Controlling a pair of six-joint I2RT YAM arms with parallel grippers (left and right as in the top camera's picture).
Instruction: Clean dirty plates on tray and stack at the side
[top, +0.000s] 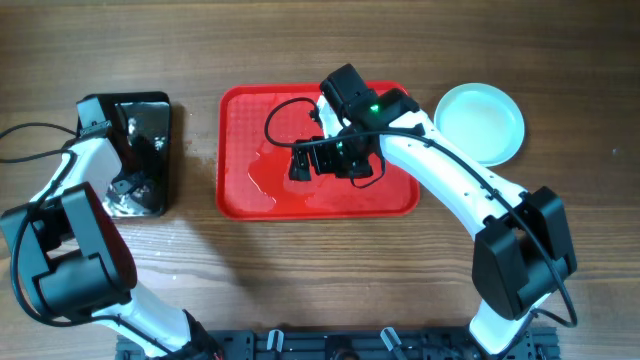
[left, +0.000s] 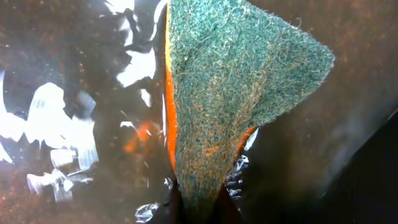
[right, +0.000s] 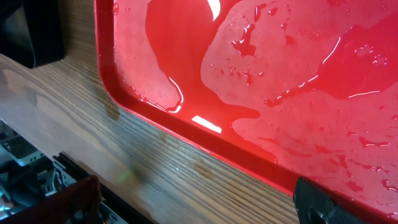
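The red tray (top: 240, 190) lies in the middle of the table, wet with pooled water, and no plate is on it. It also shows in the right wrist view (right: 186, 127). The pale blue-white plates (top: 482, 120) sit on the table just right of the tray; I cannot tell how many are stacked. My right gripper (top: 330, 160) hovers over the tray's middle, open and empty (right: 199, 202). My left gripper (top: 135, 180) is over the black tray, shut on a green and orange sponge (left: 217, 106).
A glossy black tray (top: 150, 105) holding water stands at the left of the table. Bare wooden table lies between the two trays and in front of the red tray (right: 124, 149). The arms' bases are at the front edge.
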